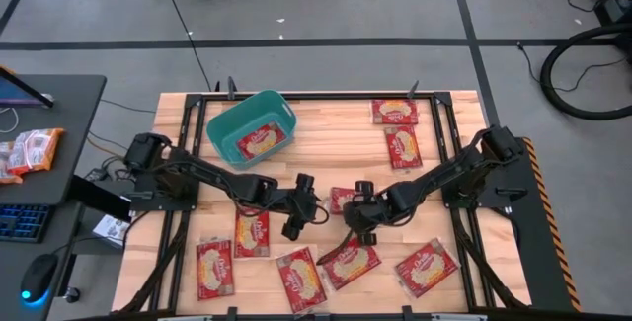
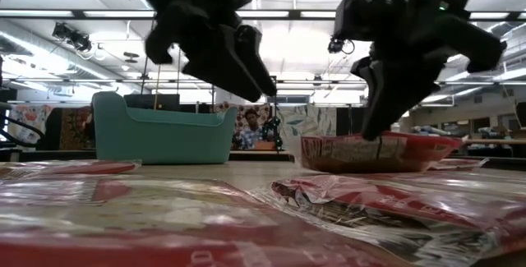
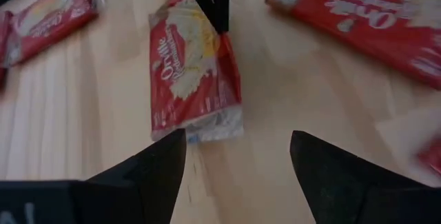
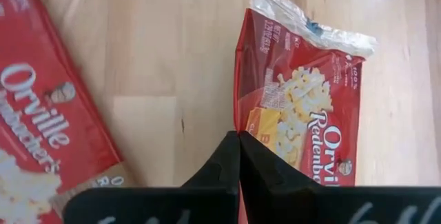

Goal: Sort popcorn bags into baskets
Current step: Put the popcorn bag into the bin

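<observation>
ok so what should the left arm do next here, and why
Probably ease the open left end effector forward and close it on the free clear end of the popcorn bag. The right end effector is shut on that bag's other edge, and the teal basket sits on the left arm's side, so a handover looks likely.
</observation>
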`<move>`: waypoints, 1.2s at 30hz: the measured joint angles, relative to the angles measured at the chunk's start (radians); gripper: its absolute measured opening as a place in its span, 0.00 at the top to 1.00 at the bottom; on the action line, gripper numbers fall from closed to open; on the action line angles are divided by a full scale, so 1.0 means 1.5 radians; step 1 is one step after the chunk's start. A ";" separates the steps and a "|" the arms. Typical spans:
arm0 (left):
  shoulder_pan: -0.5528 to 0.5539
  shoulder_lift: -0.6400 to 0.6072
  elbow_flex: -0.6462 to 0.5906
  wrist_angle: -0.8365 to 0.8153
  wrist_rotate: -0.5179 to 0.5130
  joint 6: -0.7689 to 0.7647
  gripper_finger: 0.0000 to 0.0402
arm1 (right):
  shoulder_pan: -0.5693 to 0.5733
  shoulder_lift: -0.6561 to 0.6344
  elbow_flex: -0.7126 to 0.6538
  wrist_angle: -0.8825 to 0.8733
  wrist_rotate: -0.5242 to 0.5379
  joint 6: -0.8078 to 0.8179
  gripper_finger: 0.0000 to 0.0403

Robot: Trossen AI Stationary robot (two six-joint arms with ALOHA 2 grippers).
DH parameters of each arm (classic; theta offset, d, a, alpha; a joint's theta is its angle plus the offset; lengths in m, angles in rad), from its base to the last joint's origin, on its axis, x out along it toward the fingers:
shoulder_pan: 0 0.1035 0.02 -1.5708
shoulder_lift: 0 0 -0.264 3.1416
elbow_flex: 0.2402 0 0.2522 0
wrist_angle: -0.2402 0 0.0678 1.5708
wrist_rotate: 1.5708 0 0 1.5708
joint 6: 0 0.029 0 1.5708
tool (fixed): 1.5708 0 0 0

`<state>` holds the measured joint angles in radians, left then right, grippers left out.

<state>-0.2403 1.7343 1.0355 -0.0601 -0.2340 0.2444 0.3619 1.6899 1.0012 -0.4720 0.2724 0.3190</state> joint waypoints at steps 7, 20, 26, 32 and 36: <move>0.001 0.037 0.000 0.068 -0.028 -0.013 0.34 | -0.020 -0.004 0.001 0.023 -0.011 0.039 1.00; 0.001 0.119 -0.001 0.162 -0.106 0.031 0.34 | -0.037 -0.029 0.005 0.064 -0.046 0.051 1.00; 0.001 0.124 0.000 0.174 -0.105 0.037 0.44 | -0.039 -0.032 0.005 0.087 -0.069 0.052 1.00; 0.001 0.124 0.000 0.170 -0.095 0.035 0.70 | -0.039 -0.032 0.005 0.112 -0.075 0.032 0.99; 0.001 0.120 -0.001 0.160 -0.093 0.031 0.90 | -0.039 -0.032 0.005 0.114 -0.074 0.016 0.93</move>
<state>-0.2386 1.9144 1.0348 0.1802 -0.3733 0.2908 0.3027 1.6414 1.0088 -0.3016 0.1608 0.3423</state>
